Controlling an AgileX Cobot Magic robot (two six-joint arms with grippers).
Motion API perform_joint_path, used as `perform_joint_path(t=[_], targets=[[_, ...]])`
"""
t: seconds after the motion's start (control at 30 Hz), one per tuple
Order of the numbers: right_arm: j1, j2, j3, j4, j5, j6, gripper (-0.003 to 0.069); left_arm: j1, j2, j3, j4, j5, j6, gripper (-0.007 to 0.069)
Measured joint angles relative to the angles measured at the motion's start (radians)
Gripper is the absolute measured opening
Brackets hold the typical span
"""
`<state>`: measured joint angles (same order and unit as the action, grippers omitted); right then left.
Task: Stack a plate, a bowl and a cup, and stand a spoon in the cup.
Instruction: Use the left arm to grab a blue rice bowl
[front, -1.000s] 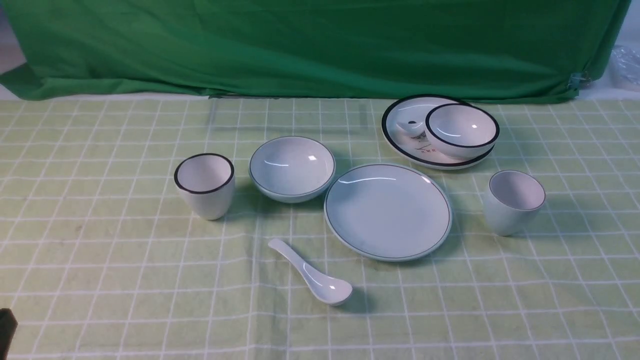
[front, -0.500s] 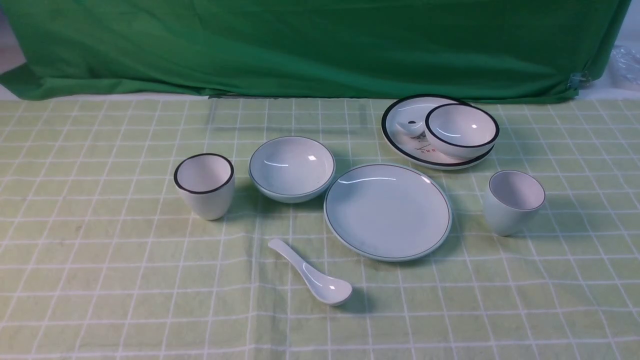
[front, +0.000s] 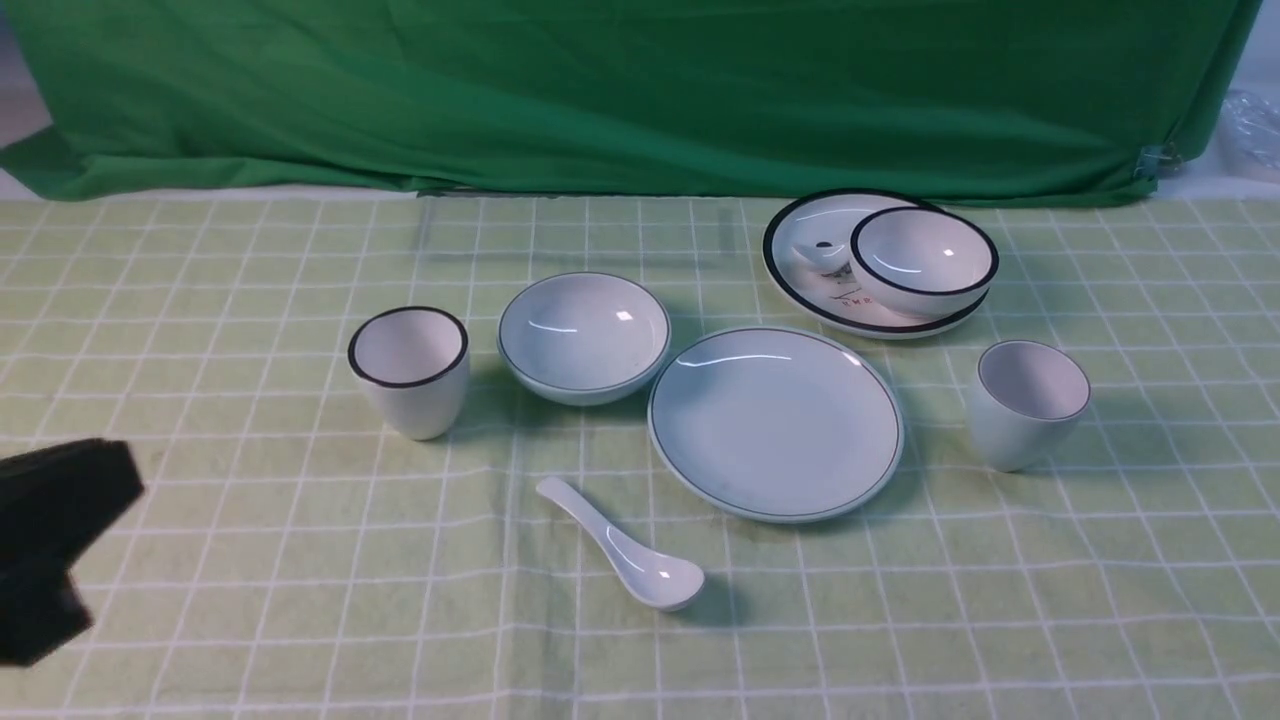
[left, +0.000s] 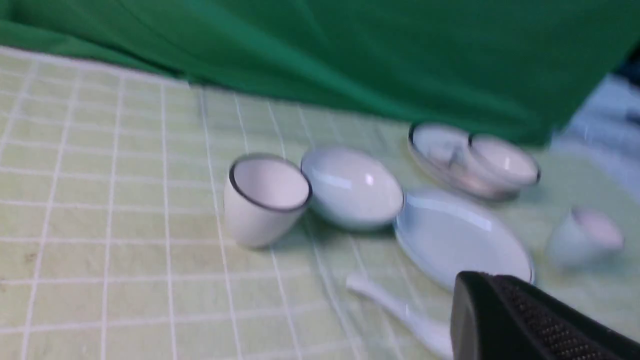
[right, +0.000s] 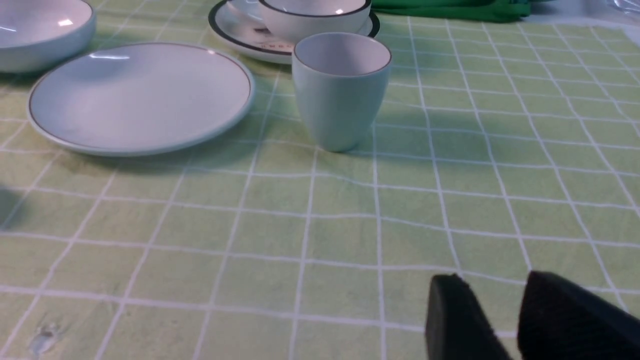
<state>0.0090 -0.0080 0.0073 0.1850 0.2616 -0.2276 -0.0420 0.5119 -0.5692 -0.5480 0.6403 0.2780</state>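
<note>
The pale blue-green plate (front: 775, 425) lies flat at the table's centre. Left of it stands the matching bowl (front: 584, 335), and right of it the matching cup (front: 1030, 400). In front lies the white spoon (front: 625, 550), scoop to the right. My left gripper (front: 100, 485) shows at the left edge, well short of the dishes. In the blurred left wrist view it (left: 472, 287) is shut and empty, with the spoon (left: 395, 310) beside its tip. In the right wrist view my right gripper (right: 492, 280) is open and empty, low over the cloth, with the cup (right: 340, 85) and plate (right: 140, 95) beyond.
A white cup with a thick black rim (front: 408, 370) stands left of the bowl. At the back right a white black-rimmed plate (front: 800, 235) carries a white black-rimmed bowl (front: 922, 260). A green curtain (front: 640, 90) hangs behind the checked cloth (front: 250, 560).
My left gripper has come into the front view at the left edge, higher and further in than before. None of the dishes has moved.
</note>
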Motion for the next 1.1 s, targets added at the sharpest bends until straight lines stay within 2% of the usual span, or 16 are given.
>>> perform_joint_path(t=[0.07, 0.2, 0.27, 0.33, 0.47, 0.53, 0.57, 0.6, 0.63, 0.7, 0.8, 0.87, 1.0, 1.07, 1.1], targets=[[0.000, 0.000, 0.000, 0.000, 0.000, 0.000, 0.0238, -0.025, 0.183, -0.112, 0.007, 0.101, 0.081, 0.0015], [0.000, 0.000, 0.000, 0.000, 0.000, 0.000, 0.0238, -0.116, 0.399, -0.243, 0.020, 0.138, 0.144, 0.0015], [0.000, 0.000, 0.000, 0.000, 0.000, 0.000, 0.0238, -0.226, 0.546, -0.326, 0.043, 0.175, 0.222, 0.0015], [0.000, 0.000, 0.000, 0.000, -0.017, 0.000, 0.0238, -0.301, 0.646, -0.395, 0.072, 0.209, 0.244, 0.0015], [0.000, 0.000, 0.000, 0.012, -0.053, 0.033, 0.0238, -0.379, 0.768, -0.492, 0.127, 0.260, 0.254, 0.0015], [0.000, 0.000, 0.000, 0.079, -0.109, 0.137, 0.0238, -0.429, 0.877, -0.586, 0.185, 0.313, 0.261, 0.0015], [0.000, 0.000, 0.000, 0.126, -0.171, 0.228, 0.0238, -0.449, 0.943, -0.644, 0.207, 0.333, 0.266, 0.0015], [0.000, 0.000, 0.000, 0.126, -0.171, 0.247, 0.0238, -0.451, 0.953, -0.652, 0.215, 0.336, 0.269, 0.0016], [0.000, 0.000, 0.000, 0.151, -0.233, 0.357, 0.0238, -0.458, 1.015, -0.707, 0.231, 0.352, 0.280, 0.0017], [0.000, 0.000, 0.000, 0.166, -0.293, 0.467, 0.0238, -0.460, 1.105, -0.788, 0.258, 0.364, 0.299, 0.0020], [0.000, 0.000, 0.000, 0.170, -0.337, 0.532, 0.0238, -0.461, 1.207, -0.888, 0.330, 0.366, 0.305, 0.0034], [0.000, 0.000, 0.000, 0.172, -0.340, 0.553, 0.0238, -0.461, 1.259, -0.927, 0.371, 0.366, 0.327, 0.0054], [0.013, 0.006, -0.043, 0.174, -0.205, 0.513, 0.0225, -0.461, 1.358, -1.001, 0.438, 0.365, 0.371, 0.0133], [0.057, 0.061, -0.182, 0.174, -0.021, 0.360, 0.0215, -0.461, 1.423, -1.043, 0.483, 0.355, 0.378, 0.0226], [0.057, 0.067, -0.195, 0.174, -0.007, 0.346, 0.0214, -0.461, 1.428, -1.045, 0.488, 0.353, 0.379, 0.0233]])
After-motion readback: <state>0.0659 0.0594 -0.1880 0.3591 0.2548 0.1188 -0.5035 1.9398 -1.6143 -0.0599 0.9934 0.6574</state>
